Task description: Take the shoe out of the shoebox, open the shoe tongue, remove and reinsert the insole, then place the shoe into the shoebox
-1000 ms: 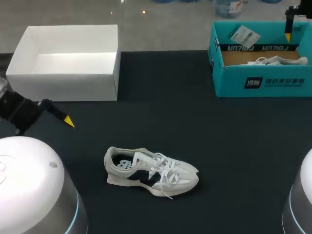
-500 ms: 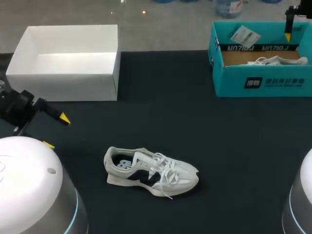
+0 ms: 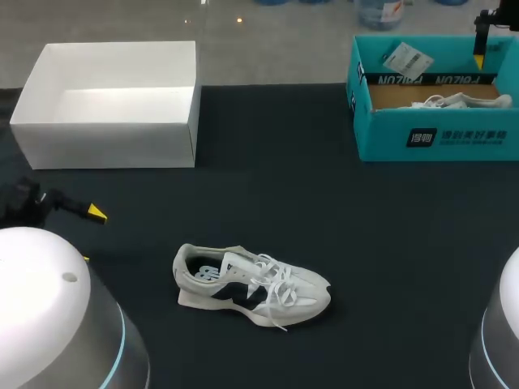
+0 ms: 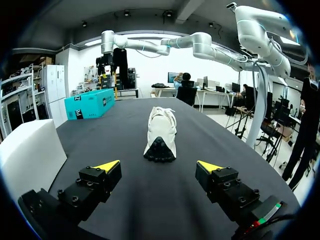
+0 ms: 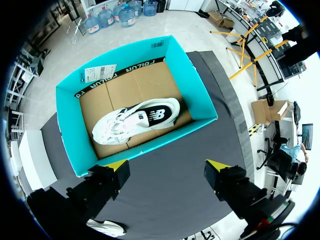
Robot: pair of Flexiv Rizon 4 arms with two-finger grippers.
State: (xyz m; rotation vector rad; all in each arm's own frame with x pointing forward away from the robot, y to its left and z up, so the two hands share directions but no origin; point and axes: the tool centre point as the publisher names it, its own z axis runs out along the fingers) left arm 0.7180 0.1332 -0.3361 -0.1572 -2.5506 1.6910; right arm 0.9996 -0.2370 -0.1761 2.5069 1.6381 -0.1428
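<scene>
A white and dark sneaker (image 3: 251, 288) lies on its sole on the dark table, toe to the right. In the left wrist view its heel (image 4: 160, 149) faces my left gripper (image 4: 160, 167), which stands open low over the table, well short of it. One yellow fingertip (image 3: 96, 213) of that gripper shows at the table's left edge. A teal shoebox (image 3: 434, 134) at the back right holds a second white sneaker (image 5: 137, 120). My right gripper (image 5: 167, 167) hangs open high above the teal shoebox (image 5: 150, 50), holding nothing; its fingertip (image 3: 479, 58) shows at the top right.
An open white box (image 3: 109, 134) stands at the back left and is also beside my left gripper as a white box (image 4: 27, 152). A paper tag (image 3: 407, 58) is stuck to the inside of the teal box's back wall. Bare dark table stretches between the sneaker and both boxes.
My left gripper has drawn back to the left and lower, toward the table's near-left edge. The sneaker and the right arm have not moved.
</scene>
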